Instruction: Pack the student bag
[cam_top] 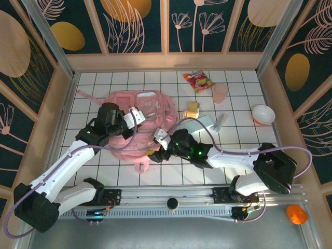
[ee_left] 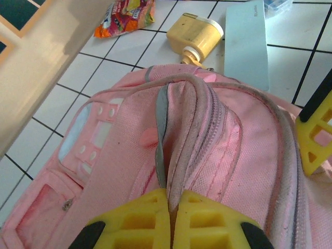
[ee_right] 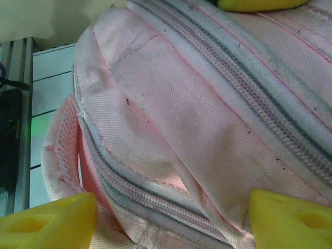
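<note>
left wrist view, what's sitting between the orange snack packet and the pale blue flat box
A squat yellow container with a pale neck, on the white tiles just beyond the pink fabric backpack; the left wrist view shows it.

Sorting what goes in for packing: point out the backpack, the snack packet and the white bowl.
backpack (cam_top: 148, 104), top camera, lighter front panel
snack packet (cam_top: 198, 81), top camera, middle of the wrapper
white bowl (cam_top: 263, 114), top camera, its bare inside

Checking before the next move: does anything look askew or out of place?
Yes. The student bag has its top fabric bunched into a raised fold, pinched in the shut left claw. An orange object sits off the tiled table, past the rail at the near right corner. Nothing looks spilled.
</note>
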### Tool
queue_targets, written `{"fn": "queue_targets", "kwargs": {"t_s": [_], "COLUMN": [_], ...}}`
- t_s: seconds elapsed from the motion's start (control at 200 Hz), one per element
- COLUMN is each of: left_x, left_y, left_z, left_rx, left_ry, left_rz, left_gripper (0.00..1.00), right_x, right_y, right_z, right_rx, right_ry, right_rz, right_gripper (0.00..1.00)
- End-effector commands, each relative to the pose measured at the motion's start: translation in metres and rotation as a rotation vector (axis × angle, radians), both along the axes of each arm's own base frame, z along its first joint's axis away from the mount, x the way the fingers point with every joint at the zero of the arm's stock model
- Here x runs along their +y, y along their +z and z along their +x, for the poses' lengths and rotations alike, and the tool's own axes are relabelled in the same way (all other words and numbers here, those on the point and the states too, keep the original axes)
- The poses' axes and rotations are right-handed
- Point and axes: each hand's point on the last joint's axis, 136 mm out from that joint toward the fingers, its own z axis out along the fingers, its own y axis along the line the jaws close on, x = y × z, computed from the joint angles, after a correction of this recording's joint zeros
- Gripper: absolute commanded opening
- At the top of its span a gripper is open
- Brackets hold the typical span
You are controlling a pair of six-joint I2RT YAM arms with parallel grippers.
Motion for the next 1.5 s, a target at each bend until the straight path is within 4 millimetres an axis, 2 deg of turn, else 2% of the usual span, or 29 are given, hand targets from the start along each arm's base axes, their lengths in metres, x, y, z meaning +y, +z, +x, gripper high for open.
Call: {"fn": "queue_targets", "kwargs": {"t_s": [0.0, 0.155, 0.315, 0.47, 0.555, 0.601, 0.641, 0.791, 0.851, 1.011, 1.171, 1.306, 1.491], "left_x": [-0.004, 0.004, 0.002, 0.003, 0.005, 0.006, 0.008, 0.009, 0.009, 0.008, 0.008, 0.007, 0.008], "left_y": [0.074, 0.062, 0.054, 0.03, 0.021, 0.017, 0.015, 0.007, 0.003, 0.001, -0.001, 0.001, 0.002], "left_z": [0.01, -0.001, -0.022, -0.039, -0.045, -0.047, -0.048, -0.052, -0.053, -0.055, -0.057, -0.058, -0.054], "left_rx": [-0.265, -0.299, -0.332, -0.323, -0.346, -0.362, -0.373, -0.394, -0.399, -0.399, -0.396, -0.394, -0.398], "left_ry": [-0.032, -0.052, -0.131, -0.209, -0.237, -0.247, -0.253, -0.28, -0.29, -0.3, -0.304, -0.303, -0.278], "left_rz": [-0.068, -0.038, -0.046, 0.006, 0.037, 0.053, 0.066, 0.095, 0.104, 0.101, 0.096, 0.083, 0.072], "left_gripper": [0.0, 0.0, 0.0, 0.0, 0.0, 0.0, 0.0, 0.0, 0.0, 0.0, 0.0, 0.0, 0.0], "right_x": [-0.011, -0.043, -0.079, -0.11, -0.119, -0.115, -0.122, -0.114, -0.107, -0.084, -0.063, -0.055, -0.059], "right_y": [0.013, 0.022, 0.019, 0.008, 0.007, 0.003, -0.002, -0.014, -0.024, -0.032, -0.053, -0.063, -0.071], "right_z": [-0.002, 0.008, 0.032, 0.067, 0.086, 0.089, 0.103, 0.127, 0.132, 0.142, 0.144, 0.146, 0.125], "right_rx": [-0.012, -0.015, -0.002, -0.013, -0.048, -0.07, -0.069, -0.065, -0.052, -0.013, 0.03, 0.077, 0.191], "right_ry": [-0.023, -0.024, -0.035, -0.05, -0.021, 0.024, 0.023, 0.13, 0.179, 0.304, 0.393, 0.426, 0.487], "right_rz": [0.024, -0.02, -0.132, -0.19, -0.205, -0.231, -0.255, -0.296, -0.306, -0.289, -0.317, -0.305, -0.312], "right_gripper": [0.81, 0.94, 0.94, 0.93, 0.9, 0.89, 0.87, 0.79, 0.76, 0.7, 0.68, 0.63, 0.53]}}
